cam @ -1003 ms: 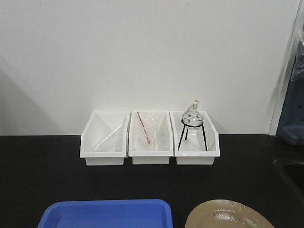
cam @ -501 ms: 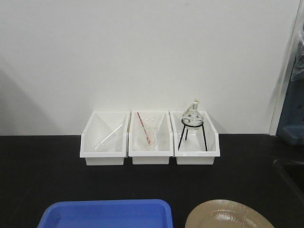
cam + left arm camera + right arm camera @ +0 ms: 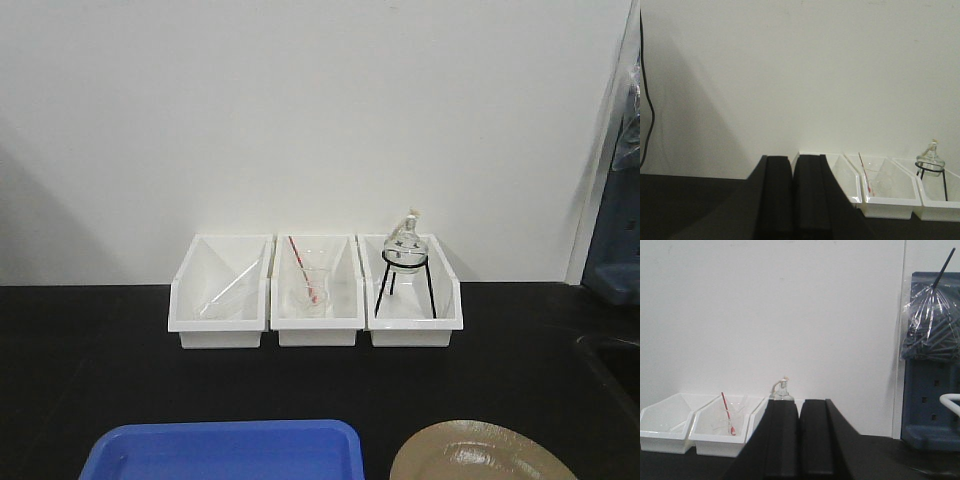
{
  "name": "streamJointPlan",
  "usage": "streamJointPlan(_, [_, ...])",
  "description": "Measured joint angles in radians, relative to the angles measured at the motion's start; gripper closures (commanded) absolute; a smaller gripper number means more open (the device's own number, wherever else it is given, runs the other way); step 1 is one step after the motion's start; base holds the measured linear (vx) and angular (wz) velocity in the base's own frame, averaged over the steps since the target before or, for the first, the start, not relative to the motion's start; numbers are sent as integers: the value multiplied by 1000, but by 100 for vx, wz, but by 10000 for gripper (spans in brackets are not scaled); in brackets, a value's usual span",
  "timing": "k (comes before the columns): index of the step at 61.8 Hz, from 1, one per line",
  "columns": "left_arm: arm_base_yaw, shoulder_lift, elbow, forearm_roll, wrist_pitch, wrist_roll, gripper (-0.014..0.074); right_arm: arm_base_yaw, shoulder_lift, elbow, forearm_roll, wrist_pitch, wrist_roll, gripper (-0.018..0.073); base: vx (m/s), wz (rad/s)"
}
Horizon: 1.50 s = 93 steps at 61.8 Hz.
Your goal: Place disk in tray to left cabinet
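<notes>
The disk lies flat on the black table at the bottom right of the front view. Only its far half shows, because the lower edge of the frame cuts it off. Just to its left, with a narrow strip of table between them, sits the blue tray, also cut off at the bottom. What shows of the tray holds nothing. Only the front view shows these two, and it shows no gripper, so their place relative to either gripper cannot be told.

The left gripper has its two black fingers pressed together with only a hairline gap, and it grips nothing. Ahead of it and to its right stand three white bins in a row against the wall. The left bin is largely hidden behind the fingers. The middle bin holds a beaker with a red-marked rod. The right bin runs off the frame.

The right gripper is likewise closed on nothing. The bins lie ahead of it and to its left, and its fingers cover most of the right one. There a glass lamp sits on a black stand. A thin glass rod in the left bin is hard to make out. To the right gripper's right stands a blue panel with a bag of dark, indistinct items.
</notes>
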Motion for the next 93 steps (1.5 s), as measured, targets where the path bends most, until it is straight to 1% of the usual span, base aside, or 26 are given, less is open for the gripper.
streamJointPlan(5, [0,67,-94,1,45,57,596,0,68,-69,0,46,0,551,0,0])
streamJointPlan(11, [0,143,-134,1,55,124,595,0,159,-105,0,84,0,540,0,0])
streamJointPlan(18, [0,223,-135,1,85,142,591,0,281,-109,0,100,0,513,0,0])
streamJointPlan(26, [0,288,-135,1,135,145,559,0,409,-109,0,87,0,449,0,0])
streamJointPlan(30, [0,321,-135,1,159,147,524,0,465,-109,0,62,0,400,0,0])
streamJointPlan(34, [0,350,-135,1,184,148,473,0,516,-109,0,35,0,328,0,0])
streamJointPlan(38, [0,380,-135,1,198,148,398,0,568,-109,0,8,0,249,0,0])
streamJointPlan(43, [0,424,-135,1,201,149,289,0,628,-109,0,-28,0,123,0,0])
streamJointPlan(46, [0,447,-135,1,201,149,243,0,657,-109,0,-46,0,60,0,0])
streamJointPlan(52, [0,489,-135,0,199,146,185,0,709,-109,0,-70,0,-8,0,0])
streamJointPlan(61, [0,554,-135,-7,209,131,153,0,760,-109,29,-70,22,-13,0,0])
streamJointPlan(64, [0,586,-139,-8,229,130,152,0,764,-109,40,-56,34,-9,0,0])
streamJointPlan(68, [0,651,-163,-11,286,125,152,0,765,-109,60,-46,43,-3,0,0])
streamJointPlan(75, [0,814,-245,-35,384,115,152,0,765,-109,96,-27,46,-1,0,0])
streamJointPlan(85, [0,1061,-387,-95,450,107,152,0,765,-109,106,1,47,-1,0,0])
streamJointPlan(89, [0,1169,-447,-125,477,119,152,0,765,-109,107,10,47,-1,0,0])
streamJointPlan(93, [0,1271,-512,-143,504,151,152,0,765,-109,107,14,48,-1,0,0])
